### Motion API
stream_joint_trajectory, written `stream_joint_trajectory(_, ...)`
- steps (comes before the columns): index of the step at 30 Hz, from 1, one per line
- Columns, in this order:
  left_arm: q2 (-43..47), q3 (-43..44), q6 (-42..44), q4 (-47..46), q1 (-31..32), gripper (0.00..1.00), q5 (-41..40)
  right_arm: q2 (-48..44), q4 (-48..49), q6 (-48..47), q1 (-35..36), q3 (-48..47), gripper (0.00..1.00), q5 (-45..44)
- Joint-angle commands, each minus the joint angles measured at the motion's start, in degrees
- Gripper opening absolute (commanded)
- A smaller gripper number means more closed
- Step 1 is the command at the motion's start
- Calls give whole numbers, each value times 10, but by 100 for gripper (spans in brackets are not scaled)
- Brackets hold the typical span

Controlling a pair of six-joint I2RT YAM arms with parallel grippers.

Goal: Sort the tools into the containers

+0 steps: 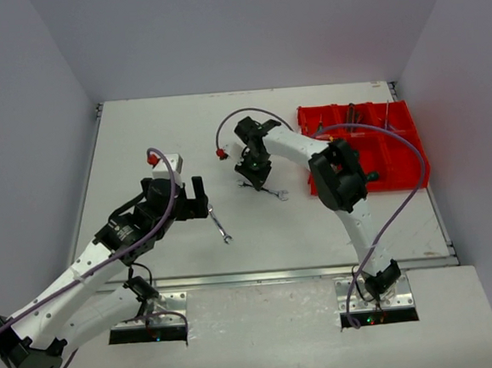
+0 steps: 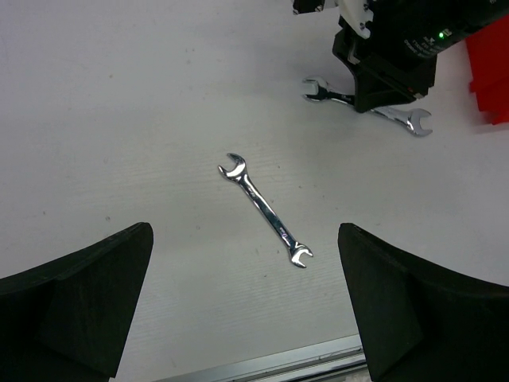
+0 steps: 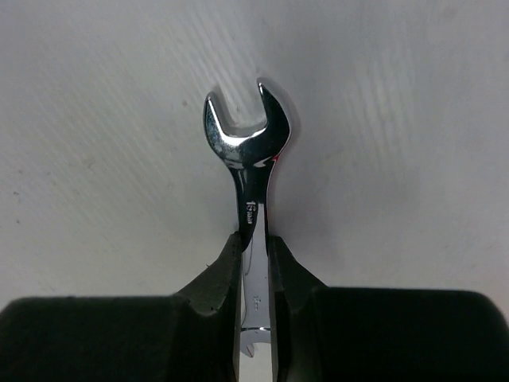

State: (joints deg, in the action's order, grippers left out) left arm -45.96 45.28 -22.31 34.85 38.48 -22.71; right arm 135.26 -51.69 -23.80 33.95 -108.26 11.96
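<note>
White table [image 1: 318, 229]: our right hand [image 3: 254, 243] pinches the wrench [image 3: 246, 143] by its thin shank, our left hand [image 2: 244, 229] open; lifted, it may swivel loose.

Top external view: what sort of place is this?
Probably a robot test cell: bare white walls around a table, left arm and right arm bolted at its near edge, a red bin tray with tools.

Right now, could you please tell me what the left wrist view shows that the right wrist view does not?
Only the left wrist view: a loose wrench lying free on the table, plus a corner of the red bin. Only the right wrist view: the right pincer gripping the other wrench by its shank, seen close. Both: that other wrench, the right pincer and the white table.
</note>
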Motion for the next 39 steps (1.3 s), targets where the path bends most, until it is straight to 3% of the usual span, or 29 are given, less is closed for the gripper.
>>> stream_joint_trajectory(1,17,0,7,-27,-7,100,5,-61,76,235,8,118,0,-82)
stream_joint_trajectory(4,21,-1,8,-29,-8,100,7,-100,116,344,12,186,0,-118)
stream_joint_trajectory(8,29,-1,8,-29,-7,100,8,-91,96,411,13,183,0,-136)
stream_joint_trajectory(14,37,-2,9,-29,-7,100,7,-68,89,418,21,180,0,-152)
stream_joint_trajectory(18,42,-3,9,-30,-7,100,7,-55,74,409,31,178,23,-180)
stream_joint_trajectory(25,46,-2,9,-30,-7,100,7,-36,59,399,45,178,32,-185)
stream_joint_trajectory(36,48,-3,11,-31,-8,100,11,0,29,370,46,147,16,-127)
stream_joint_trajectory(39,51,-5,12,-33,-7,100,11,6,27,367,46,145,3,-122)
